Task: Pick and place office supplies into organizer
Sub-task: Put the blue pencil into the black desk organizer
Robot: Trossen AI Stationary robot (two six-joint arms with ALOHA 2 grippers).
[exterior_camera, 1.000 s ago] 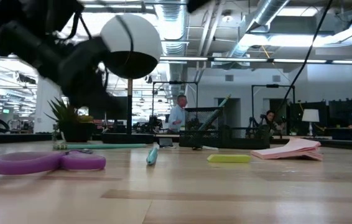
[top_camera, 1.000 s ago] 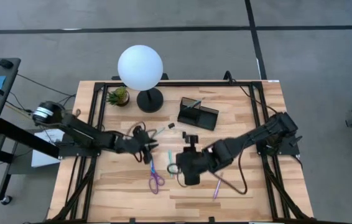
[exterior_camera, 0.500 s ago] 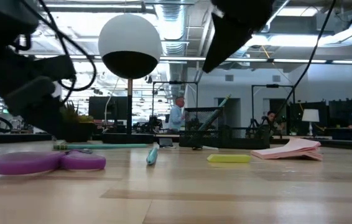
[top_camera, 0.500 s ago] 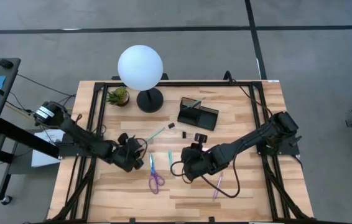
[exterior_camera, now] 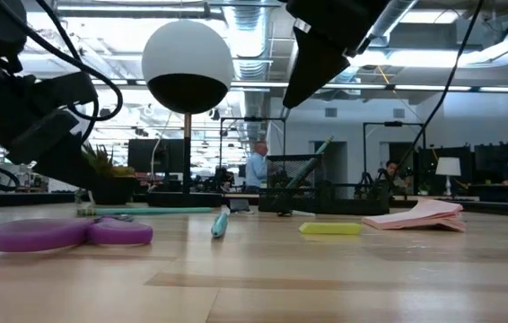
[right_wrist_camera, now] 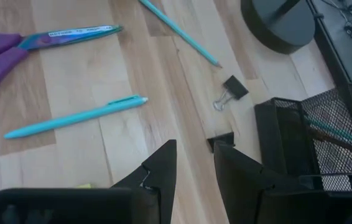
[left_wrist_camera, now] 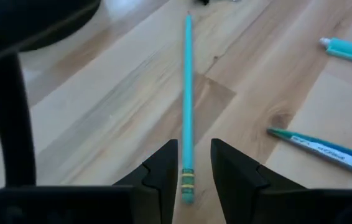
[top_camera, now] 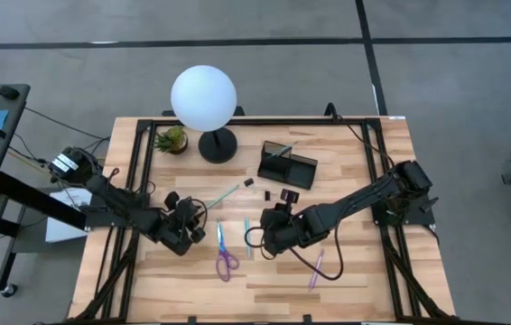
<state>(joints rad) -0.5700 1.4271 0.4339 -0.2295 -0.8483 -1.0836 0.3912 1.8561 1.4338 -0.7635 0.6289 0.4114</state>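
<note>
Organizer (top_camera: 287, 165), black wire mesh, sits near table's far edge, right of centre. Left gripper (left_wrist_camera: 188, 171) hovers narrowly parted over the thin teal pencil (left_wrist_camera: 187, 93), empty. Right gripper (right_wrist_camera: 191, 168) narrow, empty, above small black binder clip (right_wrist_camera: 229, 90). Risk: pencil rolls off-line if the slim jaw gap lands skewed.

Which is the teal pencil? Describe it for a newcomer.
From the white globe lamp, move toward the middle of the table: the teal pencil lies slanted on the bare wood, just ahead of the left gripper. Unlike the nearby teal pen, it has a sharpened tip and a gold band.
</note>
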